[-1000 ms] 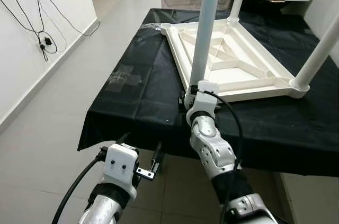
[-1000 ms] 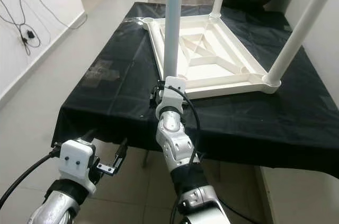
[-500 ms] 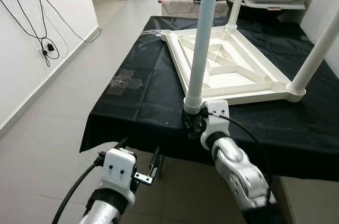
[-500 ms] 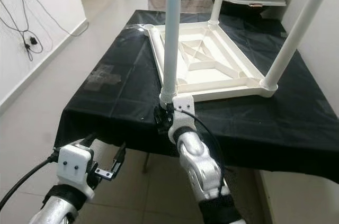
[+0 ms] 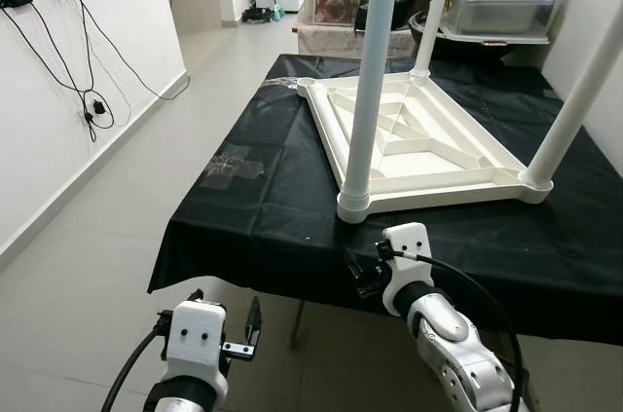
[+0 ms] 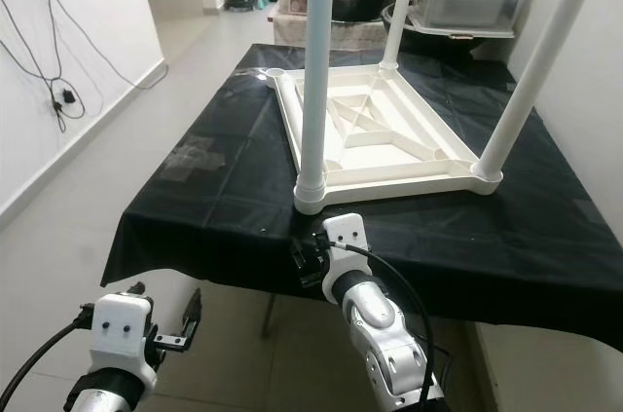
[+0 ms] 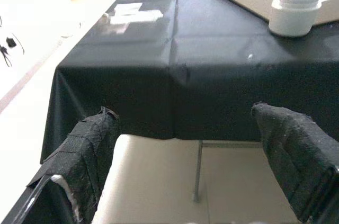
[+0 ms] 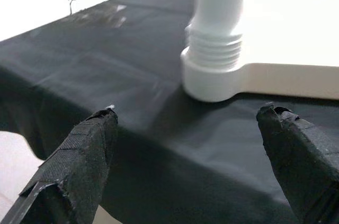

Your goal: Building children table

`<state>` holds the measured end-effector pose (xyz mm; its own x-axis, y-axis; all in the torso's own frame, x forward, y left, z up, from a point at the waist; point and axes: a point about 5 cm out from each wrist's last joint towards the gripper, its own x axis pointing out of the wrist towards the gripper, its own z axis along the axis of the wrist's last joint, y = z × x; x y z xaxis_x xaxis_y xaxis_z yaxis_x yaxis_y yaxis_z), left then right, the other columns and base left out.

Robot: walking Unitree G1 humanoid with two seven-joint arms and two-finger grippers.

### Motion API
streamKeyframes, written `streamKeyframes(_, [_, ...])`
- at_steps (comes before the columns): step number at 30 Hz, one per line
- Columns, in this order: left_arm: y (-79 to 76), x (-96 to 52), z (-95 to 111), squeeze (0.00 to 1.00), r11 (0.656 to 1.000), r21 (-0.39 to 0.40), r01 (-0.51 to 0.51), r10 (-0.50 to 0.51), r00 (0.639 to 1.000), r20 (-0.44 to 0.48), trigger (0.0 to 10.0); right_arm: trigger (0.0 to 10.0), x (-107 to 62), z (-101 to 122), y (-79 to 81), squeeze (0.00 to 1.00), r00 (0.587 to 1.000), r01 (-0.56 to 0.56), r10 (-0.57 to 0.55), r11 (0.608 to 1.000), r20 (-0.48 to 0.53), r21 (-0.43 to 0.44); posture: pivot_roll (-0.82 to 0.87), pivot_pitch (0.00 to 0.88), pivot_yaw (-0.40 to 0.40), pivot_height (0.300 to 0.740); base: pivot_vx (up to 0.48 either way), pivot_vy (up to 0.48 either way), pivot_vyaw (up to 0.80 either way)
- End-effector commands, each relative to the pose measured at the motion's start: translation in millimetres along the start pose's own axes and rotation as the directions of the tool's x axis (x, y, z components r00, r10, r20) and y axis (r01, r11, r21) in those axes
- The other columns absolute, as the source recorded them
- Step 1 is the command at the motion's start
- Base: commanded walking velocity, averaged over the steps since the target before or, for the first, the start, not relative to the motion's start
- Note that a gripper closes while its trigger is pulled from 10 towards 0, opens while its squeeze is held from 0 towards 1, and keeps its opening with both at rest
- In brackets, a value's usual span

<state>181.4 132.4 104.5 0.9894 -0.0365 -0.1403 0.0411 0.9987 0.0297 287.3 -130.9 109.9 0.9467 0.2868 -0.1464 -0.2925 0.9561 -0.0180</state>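
Right wrist view — right gripper (image 8: 185, 166) gapes wide, empty, just short of the white leg (image 8: 217, 28).

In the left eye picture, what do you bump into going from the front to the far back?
Left claw → right claw → near table leg in its corner socket → upside-down white tabletop → far corner with no leg → storage boxes behind the table.

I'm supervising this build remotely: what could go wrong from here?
The near leg stands at the tabletop's corner by the black cloth's edge; a bump from the right gripper, open just before it, could shove it off. One far corner socket looks empty, so assembly seems unfinished.
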Motion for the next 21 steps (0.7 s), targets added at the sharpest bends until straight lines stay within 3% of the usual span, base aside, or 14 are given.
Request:
streamKeyframes(1, [-2.1, 1.2, -1.4, 0.00, 1.000, -0.013, 0.009, -0.009, 1.000, -0.005, 10.0, 10.0, 0.5, -0.2, -3.9, 0.00, 1.000, 0.007, -0.007, 1.000, 0.006, -0.004, 0.07, 0.019, -0.018, 0.740, 0.270, -0.394, 0.00])
streamKeyframes(6, [-1.8, 1.6, -2.2, 0.00, 0.999, -0.033, -0.005, 0.004, 1.000, -0.005, 10.0, 10.0, 2.4, -0.8, -5.5, 0.00, 1.000, 0.009, -0.009, 1.000, 0.009, -0.007, 0.07, 0.022, -0.017, 0.740, 0.275, -0.390, 0.00])
streamKeyframes(21, [3.5, 1.9, -1.7, 0.00, 0.996, -0.067, -0.055, 0.055, 0.998, 0.000, 10.0, 10.0, 5.1, -4.6, -3.3, 0.00, 0.999, -0.037, 0.037, 0.999, -0.014, -0.001, 0.08, 0.029, -0.024, 0.740, 0.000, 0.000, 0.00])
